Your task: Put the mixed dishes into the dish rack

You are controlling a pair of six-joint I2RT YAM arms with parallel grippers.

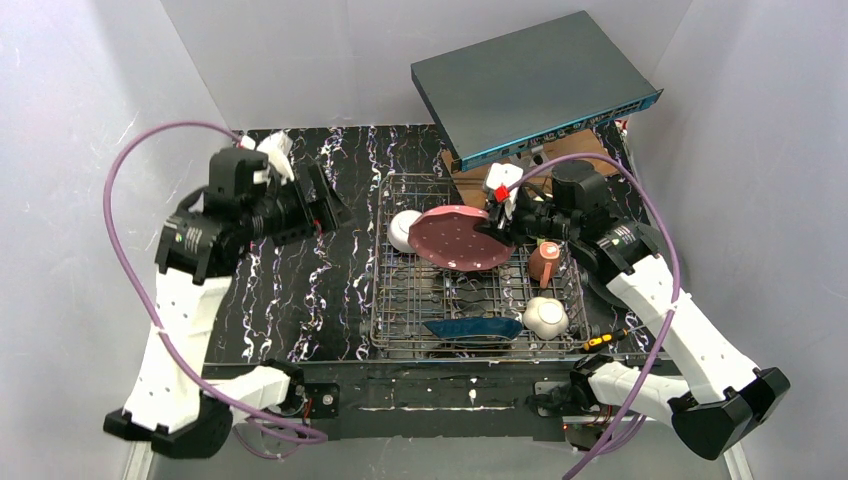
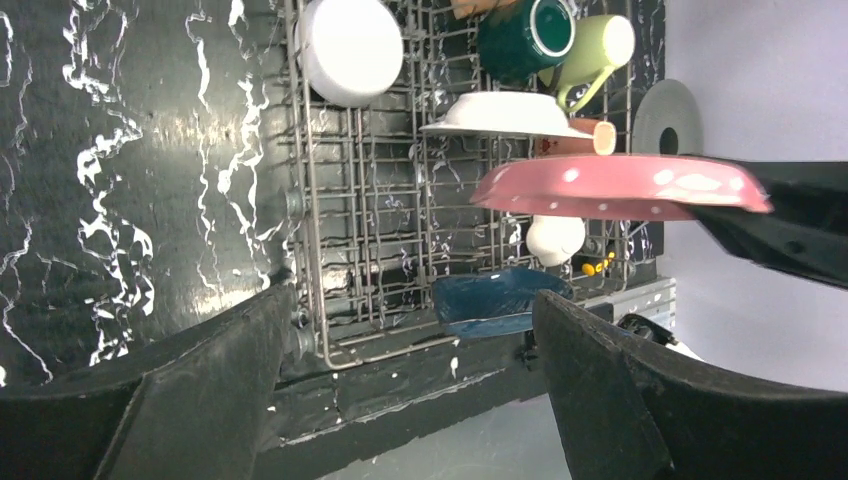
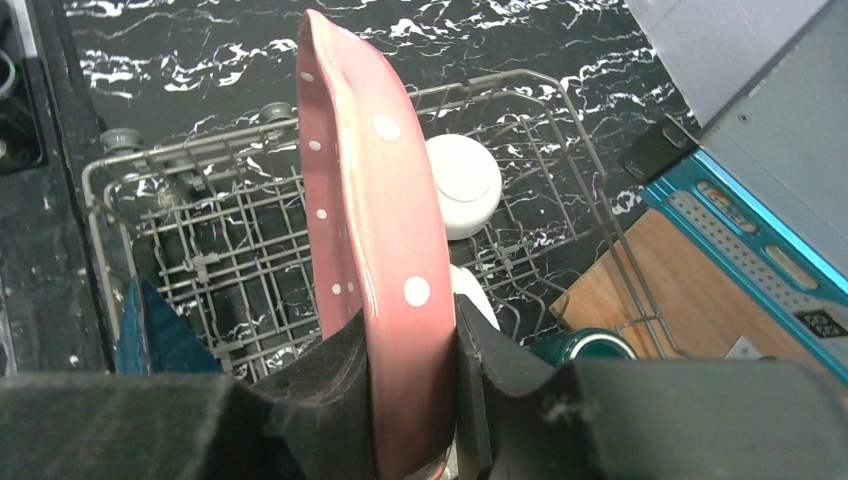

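Your left claw (image 1: 335,208) hovers left of the large grey wire dish rack (image 1: 377,300), fingers apart and empty. In the rack, note a round white bowl (image 1: 404,230) at the far-left corner and a dark blue plate (image 1: 473,327) at the near edge. Above the rack's middle, your right claw (image 3: 410,345) is clamped on the rim of the pink dotted scalloped plate (image 1: 455,238). A salmon-pink mug (image 1: 545,262) and a second white bowl (image 1: 545,316) sit at the rack's right side. Loading looks nearly done, with this held plate left to seat.

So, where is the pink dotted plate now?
In the top view, the right end effector holds the pink dotted plate above the far half of the dish rack, just right of a white bowl.
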